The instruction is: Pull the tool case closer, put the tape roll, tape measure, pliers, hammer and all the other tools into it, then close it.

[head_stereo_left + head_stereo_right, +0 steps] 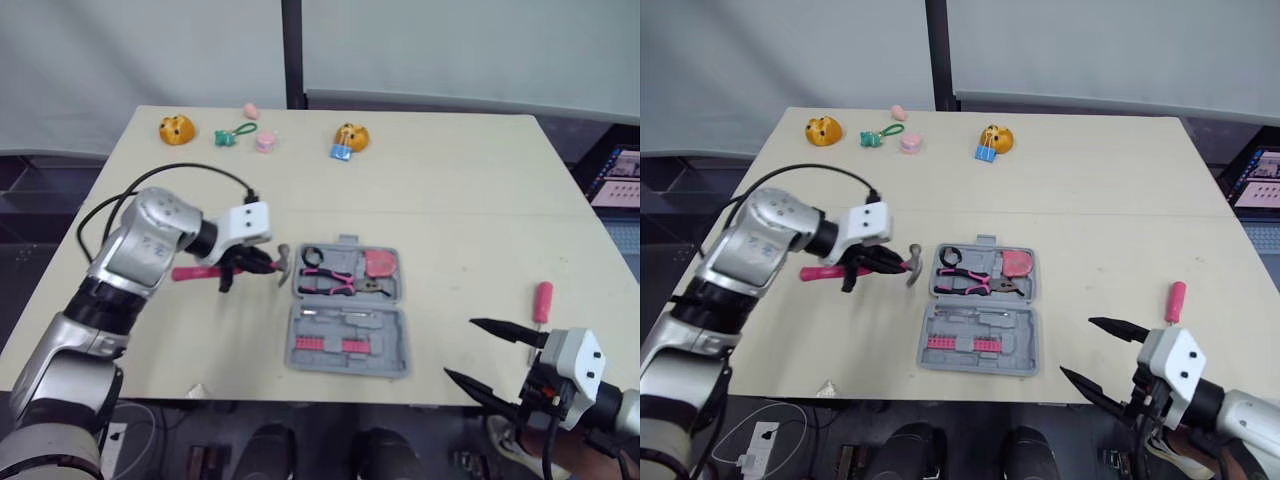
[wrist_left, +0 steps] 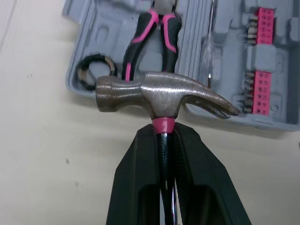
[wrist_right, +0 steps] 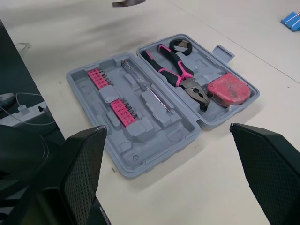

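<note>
The left pincer (image 2: 162,140) was clenched on the hammer (image 2: 159,96) at its neck, just under the steel head, where a pink collar met the shaft. It held the tool a little above the counter (image 1: 450,200), just beside the left edge of the open tool case (image 3: 150,152), head toward the case and pink handle trailing away from it. The hammer looked rigid and top-heavy, with most of its weight in the head. Gripping close to that end therefore seemed sound, since the long handle had little leverage to swing the tool down. The polished shaft looked slick, so a firm squeeze would be wanted, and the grip could twist if the head tipped sideways. Nothing about it looked fragile, though the moulded plastic case looked light enough to skid if the head nudged it. The pliers (image 3: 176,77), tape measure (image 3: 227,91) and tape roll (image 2: 96,70) already lay in their recesses in the far half of the case. The right pincer (image 1: 458,347) hung released, fingers spread wide, near the counter's front edge. A pink-handled screwdriver (image 1: 542,300) lay on the counter just beyond it.
</note>
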You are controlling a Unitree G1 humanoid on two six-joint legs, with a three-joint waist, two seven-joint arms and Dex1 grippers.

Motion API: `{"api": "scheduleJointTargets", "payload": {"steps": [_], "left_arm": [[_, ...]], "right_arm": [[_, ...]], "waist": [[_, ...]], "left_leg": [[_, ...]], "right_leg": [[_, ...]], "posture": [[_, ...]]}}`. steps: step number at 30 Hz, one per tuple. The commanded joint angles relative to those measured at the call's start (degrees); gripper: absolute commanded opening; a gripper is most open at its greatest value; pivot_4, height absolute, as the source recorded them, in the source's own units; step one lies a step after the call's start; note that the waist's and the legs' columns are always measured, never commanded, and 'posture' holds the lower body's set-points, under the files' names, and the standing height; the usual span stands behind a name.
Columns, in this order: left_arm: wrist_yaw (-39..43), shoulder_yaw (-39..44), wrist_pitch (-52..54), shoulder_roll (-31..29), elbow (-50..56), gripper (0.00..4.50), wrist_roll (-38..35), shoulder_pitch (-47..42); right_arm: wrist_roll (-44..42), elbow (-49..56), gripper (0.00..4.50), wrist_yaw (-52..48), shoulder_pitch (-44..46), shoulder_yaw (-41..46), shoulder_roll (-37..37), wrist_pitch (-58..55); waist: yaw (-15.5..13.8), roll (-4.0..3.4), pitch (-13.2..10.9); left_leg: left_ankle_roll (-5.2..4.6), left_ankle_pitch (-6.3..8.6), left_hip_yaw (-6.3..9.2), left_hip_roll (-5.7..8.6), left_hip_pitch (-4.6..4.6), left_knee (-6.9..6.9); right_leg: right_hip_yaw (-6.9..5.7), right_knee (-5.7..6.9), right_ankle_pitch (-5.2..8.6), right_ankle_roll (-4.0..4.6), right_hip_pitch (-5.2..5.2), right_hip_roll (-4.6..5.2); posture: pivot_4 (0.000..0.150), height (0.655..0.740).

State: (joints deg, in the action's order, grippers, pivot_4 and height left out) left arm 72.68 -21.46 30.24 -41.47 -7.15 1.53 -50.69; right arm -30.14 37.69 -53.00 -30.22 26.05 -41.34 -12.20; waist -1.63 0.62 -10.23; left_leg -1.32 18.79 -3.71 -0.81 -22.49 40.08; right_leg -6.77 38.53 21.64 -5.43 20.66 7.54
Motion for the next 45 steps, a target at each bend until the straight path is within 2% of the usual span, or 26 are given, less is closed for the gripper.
{"api": "scheduleJointTargets", "payload": {"steps": [1, 10, 15, 21, 29, 38, 45], "left_arm": [[1.03, -2.98, -0.53, 1.74, 1.8, 0.06, 2.2, -3.74], [-0.39, -8.77, 1.59, 10.24, 0.94, 0.06, 5.62, -8.71], [-3.95, -12.57, 11.86, 18.02, 3.1, 0.06, 8.12, -10.77], [-5.97, -17.67, 19.73, 22.8, 4.7, 0.06, 10.32, -11.54], [-3.39, -22.28, 23.79, 22.97, 8.15, 0.06, 8.32, -10.4], [-8.32, -24.08, 26.09, 27.77, 5.35, 0.06, 7.44, -9.39], [-11.32, -24.61, 26.39, 29.1, 3.99, 0.06, 7.14, -8.16]], "right_arm": [[0.29, 0.53, 4.5, -0.97, -1.23, 2.26, 0.36, 1.94], [0.61, 0.33, 4.5, -1.59, -3.95, 3.3, 0.95, 3.24], [1.13, 0.15, 4.5, -1.45, -4.43, 3.0, 0.83, 3.58], [1.62, -0.52, 4.5, -1.49, -3.34, 2.21, 0.51, 3.5], [2.48, -0.41, 4.5, -1.92, -4.28, 2.17, 0.88, 3.91], [3.04, 0.43, 4.5, -1.13, -5.44, 1.92, 1.82, 4.55], [2.34, 0.79, 4.5, -2.03, -8.12, 3.38, 2.68, 5.57]], "waist": [[0.03, 0.0, 0.0], [0.03, -0.01, 0.0], [-0.04, -0.01, -0.01], [0.0, -0.05, 0.01], [0.0, -0.18, -0.01], [-0.59, -0.18, -0.01], [-0.82, -0.22, 0.0]], "left_leg": [[0.0, 0.0, 0.0, 0.0, 0.0, 0.0], [0.0, -0.05, 0.02, 0.0, -0.02, 0.0], [-0.02, -0.06, 0.03, 0.0, -0.03, 0.01], [-0.03, -0.08, 0.05, 0.01, -0.04, 0.0], [-0.01, -0.11, 0.07, 0.0, -0.05, 0.01], [-0.02, -0.11, 0.09, 0.02, -0.05, 0.04], [-0.02, -0.11, 0.09, 0.01, -0.05, 0.04]], "right_leg": [[0.0, -0.01, 0.0, 0.0, 0.0, 0.0], [-0.03, -0.04, 0.0, 0.0, 0.0, -0.01], [-0.02, -0.12, 0.0, -0.01, -0.02, 0.0], [-0.03, -0.31, 0.0, -0.02, -0.03, -0.01], [-0.02, -0.32, 0.0, -0.02, -0.04, 0.0], [-0.03, -0.37, -0.01, -0.03, -0.08, 0.02], [-0.03, -0.37, -0.01, -0.03, -0.07, 0.01]], "posture": [[0.15, 0.6677], [0.15, 0.6677], [0.15, 0.6677], [0.15, 0.6677], [0.15, 0.6677], [0.15, 0.6677], [0.15, 0.6677]]}}
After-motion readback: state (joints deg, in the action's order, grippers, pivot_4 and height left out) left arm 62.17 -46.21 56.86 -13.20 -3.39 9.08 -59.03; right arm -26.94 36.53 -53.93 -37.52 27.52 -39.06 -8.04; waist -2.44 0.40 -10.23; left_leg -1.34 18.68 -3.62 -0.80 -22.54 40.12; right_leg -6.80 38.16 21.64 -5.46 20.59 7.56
